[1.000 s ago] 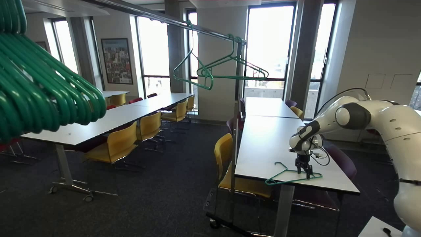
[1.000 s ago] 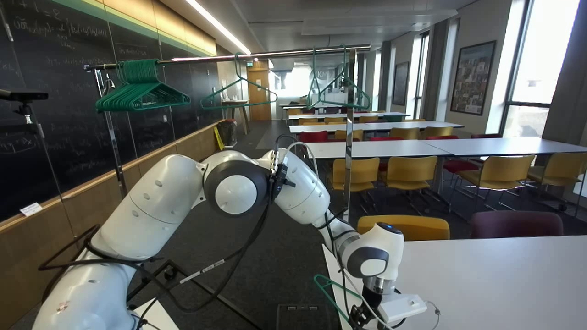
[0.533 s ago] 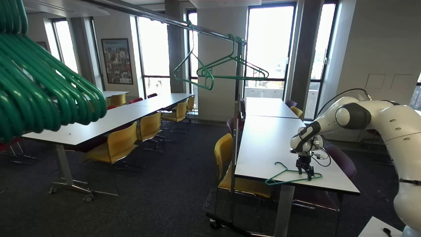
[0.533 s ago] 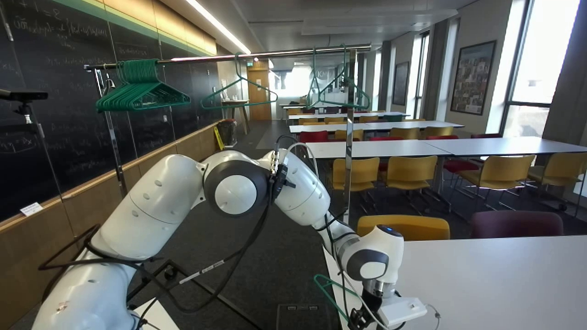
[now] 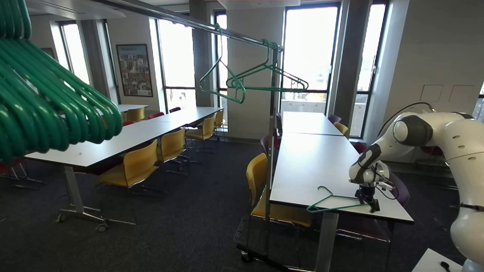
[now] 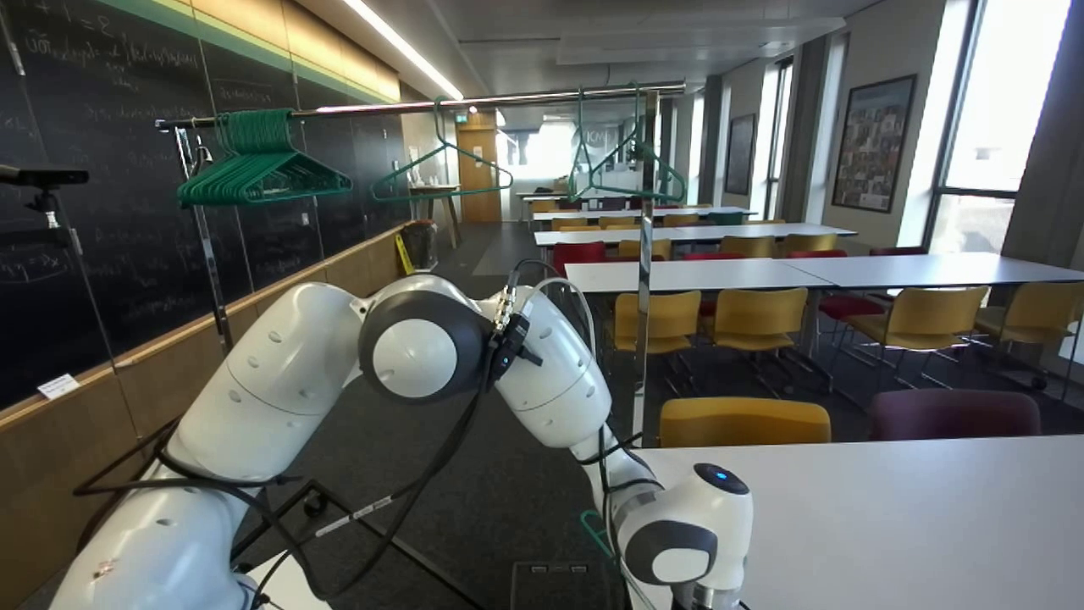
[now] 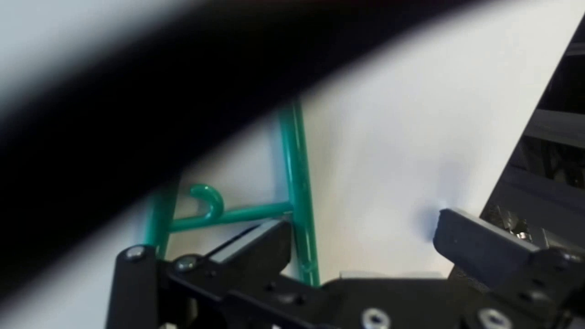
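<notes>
The black two-fingered pincer [image 7: 363, 233] stands wide, pointing down, with nothing gripped between its fingers. Beneath it, a green plastic clothes hanger [image 7: 298, 183] lies flat on a white rectangular table [image 7: 388, 151]; one long rod passes between the fingers, close beside one and well apart from the other, though whether it touches the nearer finger I cannot tell. That finger sits inside the hanger's outline, next to a short crossbar with a small green hook [image 7: 217, 203]; the other is outside, toward the table's edge. In an exterior view, the hanger's main hook [image 5: 328, 190] lies away from the pincer. A blurred black band [image 7: 151, 114] hides part of the hanger in the wrist view. As I judge the progress, the fingers are set about a rod, but no grip is made yet and the hanger is not lifted. Well above the pincer and off to one side, a chrome metal clothes rail [image 6: 381, 108] carries a tight bunch of green hangers [image 6: 262, 191] and a few more [image 6: 440, 194] spaced apart; behind the pincer, in an exterior view, is a purple chair [image 5: 401, 190].
</notes>
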Robot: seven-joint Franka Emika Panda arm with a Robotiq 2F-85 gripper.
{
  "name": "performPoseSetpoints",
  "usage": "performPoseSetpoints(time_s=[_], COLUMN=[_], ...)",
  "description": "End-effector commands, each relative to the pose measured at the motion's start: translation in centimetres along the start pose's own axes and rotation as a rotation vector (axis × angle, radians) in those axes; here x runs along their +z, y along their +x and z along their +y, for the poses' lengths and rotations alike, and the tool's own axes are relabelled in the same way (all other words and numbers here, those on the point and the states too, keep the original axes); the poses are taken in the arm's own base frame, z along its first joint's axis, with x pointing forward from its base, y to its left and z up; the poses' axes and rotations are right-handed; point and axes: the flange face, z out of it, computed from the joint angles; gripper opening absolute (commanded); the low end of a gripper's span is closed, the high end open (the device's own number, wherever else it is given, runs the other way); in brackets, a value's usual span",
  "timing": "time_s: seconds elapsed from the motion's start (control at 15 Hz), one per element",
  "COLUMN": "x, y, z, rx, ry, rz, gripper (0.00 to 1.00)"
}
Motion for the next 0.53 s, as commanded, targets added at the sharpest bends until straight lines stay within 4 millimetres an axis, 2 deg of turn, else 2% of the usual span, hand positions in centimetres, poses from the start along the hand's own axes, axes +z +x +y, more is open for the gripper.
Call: performPoseSetpoints(time_s=[0.0,0.33,0.47], x=[-1.6,-2.8,-2.5], y=[-1.6,-0.4,0.6], z=[-2.6,-3.4,-3.5], rx=[-0.01,-0.02,-0.03], ry=[-0.078,-0.162,-0.171], rz=[-0.006,-0.009,-0.001], gripper=[1.0,1.0,1.0])
